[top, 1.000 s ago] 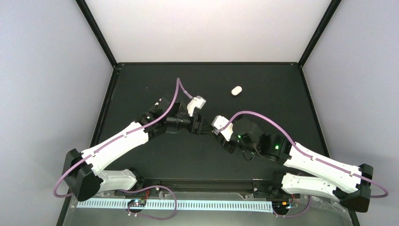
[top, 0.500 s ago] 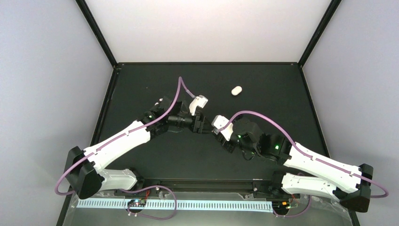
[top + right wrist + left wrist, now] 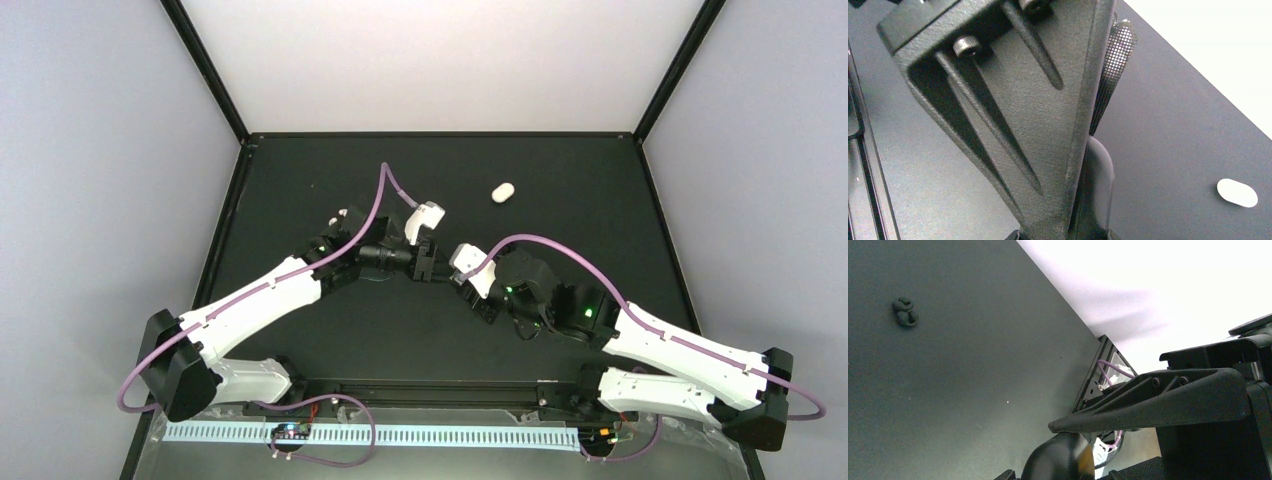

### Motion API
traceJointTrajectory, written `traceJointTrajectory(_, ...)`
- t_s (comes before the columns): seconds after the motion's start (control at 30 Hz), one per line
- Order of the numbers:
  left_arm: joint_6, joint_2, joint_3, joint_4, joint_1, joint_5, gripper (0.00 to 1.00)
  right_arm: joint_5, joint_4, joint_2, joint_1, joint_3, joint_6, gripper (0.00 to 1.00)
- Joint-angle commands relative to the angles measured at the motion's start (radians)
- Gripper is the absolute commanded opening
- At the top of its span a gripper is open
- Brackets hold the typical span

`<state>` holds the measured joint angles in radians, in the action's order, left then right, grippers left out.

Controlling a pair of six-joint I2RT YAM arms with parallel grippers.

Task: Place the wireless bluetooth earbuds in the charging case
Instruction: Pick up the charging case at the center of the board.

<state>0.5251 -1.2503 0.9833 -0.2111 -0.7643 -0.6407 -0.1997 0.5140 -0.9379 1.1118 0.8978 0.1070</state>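
My two grippers meet above the middle of the table, the left gripper (image 3: 436, 268) pointing right and the right gripper (image 3: 462, 282) pointing up-left. In the left wrist view a glossy black rounded thing, the charging case (image 3: 1060, 460), sits pinched under a black finger (image 3: 1128, 405). The right wrist view shows the same black rounded form (image 3: 1098, 175) pressed against a finger (image 3: 1023, 125); I cannot tell how the right jaws stand. A white oval pebble (image 3: 502, 192) lies alone on the far table and shows in the right wrist view (image 3: 1237, 193). No tiny white earbuds are identifiable.
A small dark two-lobed lump (image 3: 905, 311) lies on the black table (image 3: 330, 180) in the left wrist view. Black frame posts rise at the table's far corners. A purple cable (image 3: 385, 190) loops above the left wrist.
The left gripper has shifted slightly right and away, closer to the right gripper. The right arm and the white oval have stayed put.
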Motion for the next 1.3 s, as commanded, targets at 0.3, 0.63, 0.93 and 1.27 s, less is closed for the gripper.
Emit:
traceJointTrajectory(0.3, 0.019, 0.002, -0.023, 0.022, -0.009, -0.033, 0.47, -0.032, -0.030, 0.009, 0.009, -0.003, 0.007, 0.35)
traceJointTrajectory(0.63, 0.030, 0.006, -0.039, 0.048, -0.009, -0.042, 0.39, -0.024, -0.033, 0.002, 0.010, -0.005, 0.005, 0.35)
traceJointTrajectory(0.93, 0.037, 0.014, -0.041, 0.077, -0.009, -0.053, 0.24, -0.013, -0.029, -0.002, 0.010, -0.001, 0.002, 0.35)
traceJointTrajectory(1.27, 0.042, 0.043, -0.044, 0.066, -0.007, -0.009, 0.10, -0.002, -0.022, 0.002, 0.010, 0.022, -0.038, 0.76)
